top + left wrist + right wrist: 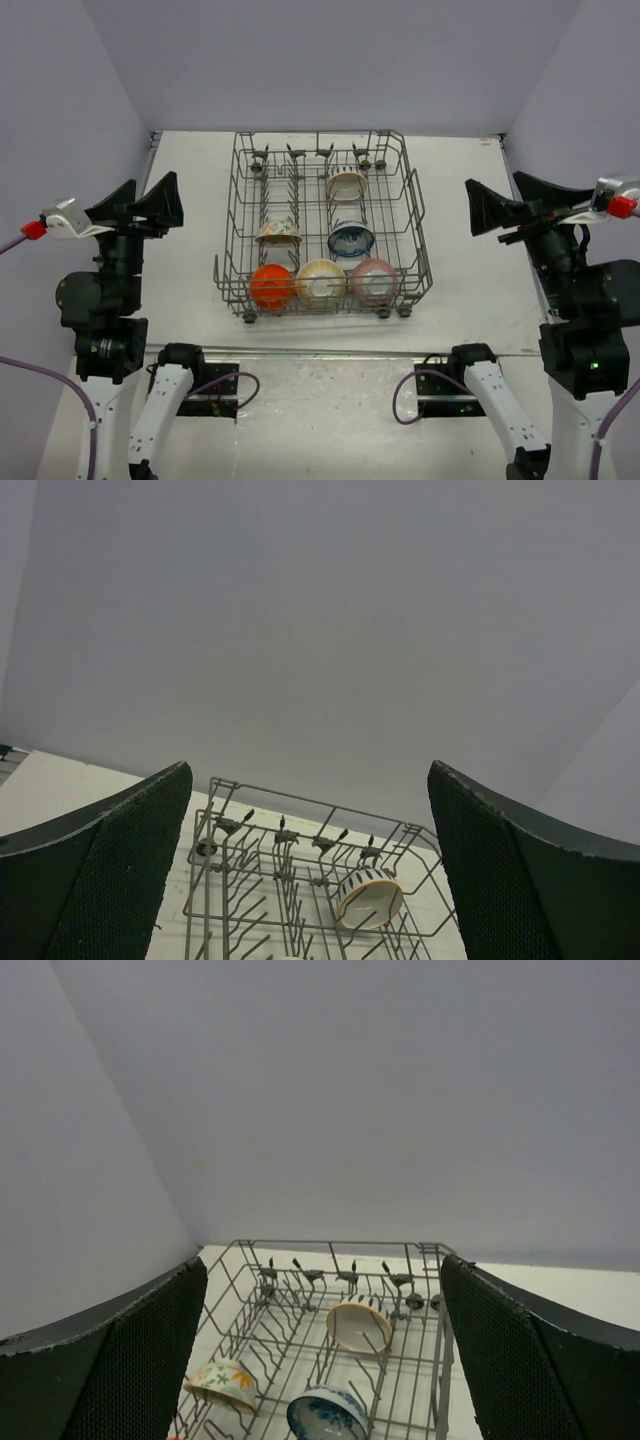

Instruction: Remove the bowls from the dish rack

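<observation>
Both arms are hanging raised at the near sides of the worktop [470,300], left jaws and right jaws each standing wide apart and gripping nothing, well apart from the dish rack [240,170] sitting midway between them. All six bowls are resting inside it, propped among the tines. None is out yet, so I am judging the unloading as not begun. The nearest row, left to right, is the orange bowl [271,286], cream-yellow bowl [320,282] and pink bowl [375,282], sitting just beside one another along the front wall. I am reckoning the orange one is the left arm's fair first pick and the pink one the right arm's. Each arm should be coming down from above with one finger inside the rim and one outside, then lifting straight up until clear of the wires before swinging out to the worktop at the side. Behind them the floral bowl [279,233] and the blue-and-white bowl [351,240] are lying tilted and apart, both showing low between my pads [130,1360] in the right wrist view. Farthest, a whitish bowl with a tan rim [347,184] is leaning alone near the back tines. Risks I am noting: a rim snagging a tine, neighbours getting nudged, a thin-edge pinch slipping on glaze.
</observation>
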